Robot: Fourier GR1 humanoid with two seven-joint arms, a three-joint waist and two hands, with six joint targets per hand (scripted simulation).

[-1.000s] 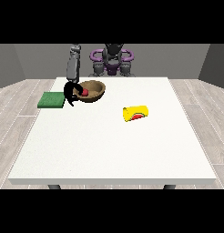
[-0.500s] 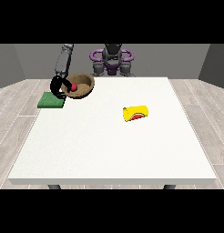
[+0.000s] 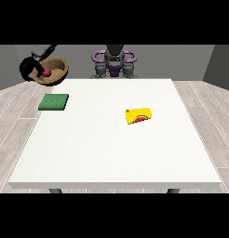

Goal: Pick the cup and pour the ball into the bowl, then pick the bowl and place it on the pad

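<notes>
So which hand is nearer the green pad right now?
The right hand, at the view's left: it holds the bowl in the air above and behind the green pad. The other hand does not show anywhere in the front view.

A bare test room, more lab than home. One big white counter (image 3: 111,139) fills the middle, standing on pale wood-plank floor (image 3: 16,104) with plain grey walls (image 3: 181,60) behind. The robot (image 3: 114,62) stands at the far edge. On the counter just a green pad (image 3: 54,102) and a yellow cup (image 3: 139,115) lying on its side: props set out for a trial.
</notes>
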